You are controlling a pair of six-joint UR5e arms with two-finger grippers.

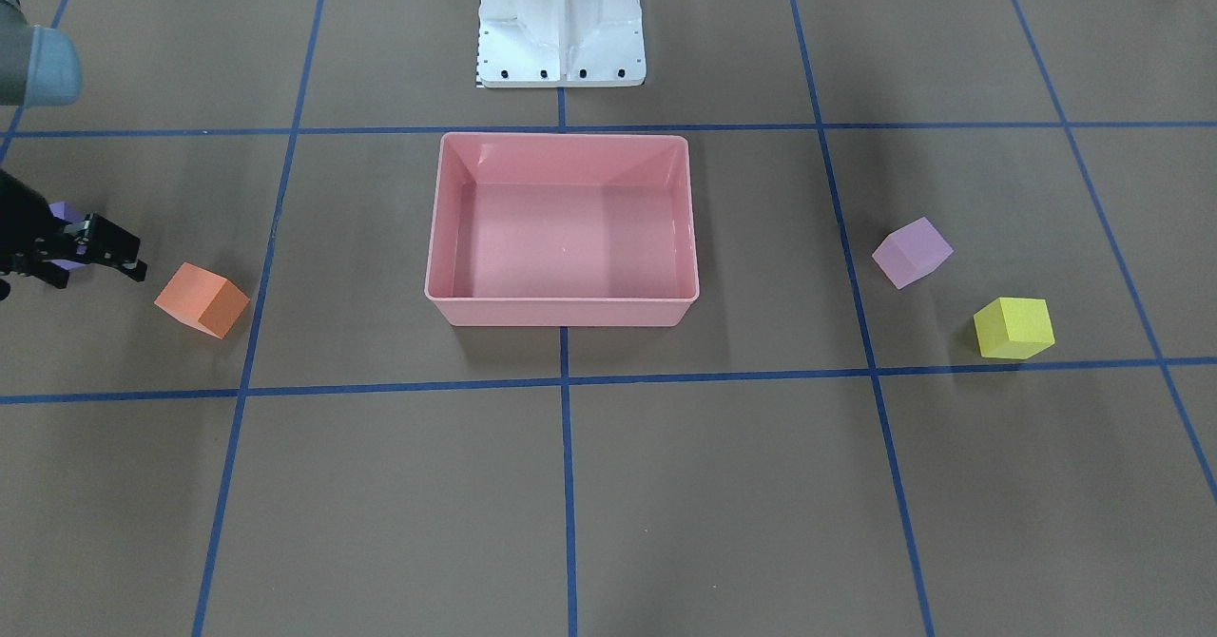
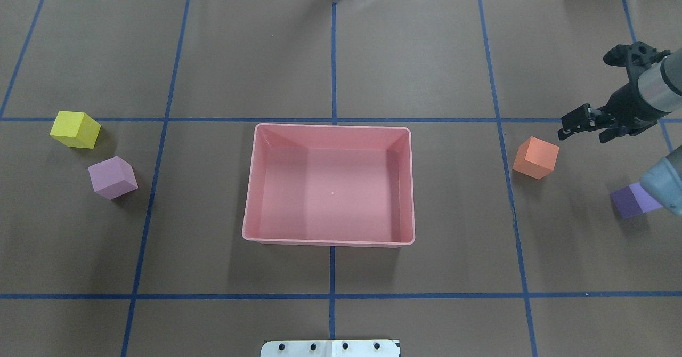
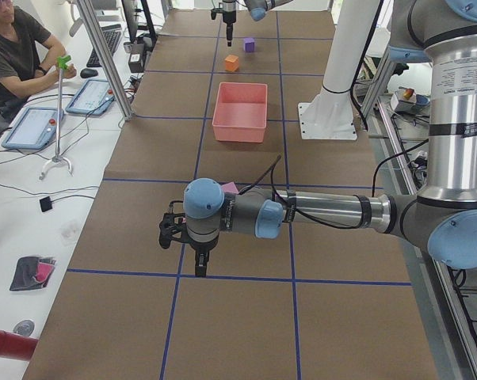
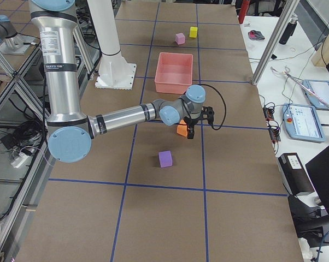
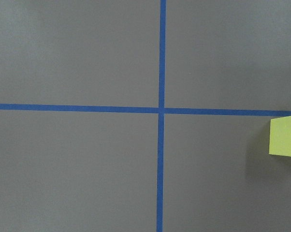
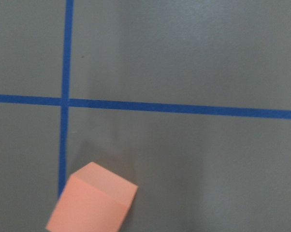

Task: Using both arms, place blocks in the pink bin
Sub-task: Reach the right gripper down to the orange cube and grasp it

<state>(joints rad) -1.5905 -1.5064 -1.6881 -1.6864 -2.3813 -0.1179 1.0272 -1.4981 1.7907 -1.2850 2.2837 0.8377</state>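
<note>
The pink bin (image 2: 327, 240) stands empty at the table's middle. The orange block (image 2: 535, 157) and the dark purple block (image 2: 631, 201) lie on its right in the overhead view. The lilac block (image 2: 112, 177) and the yellow block (image 2: 75, 129) lie on its left. My right gripper (image 2: 586, 130) hangs just beyond the orange block, pointing down, fingers apart and empty. My left gripper (image 3: 200, 269) shows only in the exterior left view, above the table near the lilac block (image 3: 230, 188); I cannot tell whether it is open. The left wrist view shows the yellow block (image 5: 284, 136) at its right edge.
The white base pedestal (image 1: 561, 24) stands behind the bin. Blue tape lines (image 2: 333, 295) grid the brown table cover. An operator (image 3: 13, 47) with tablets and a stand sits at a side bench along the table's far edge.
</note>
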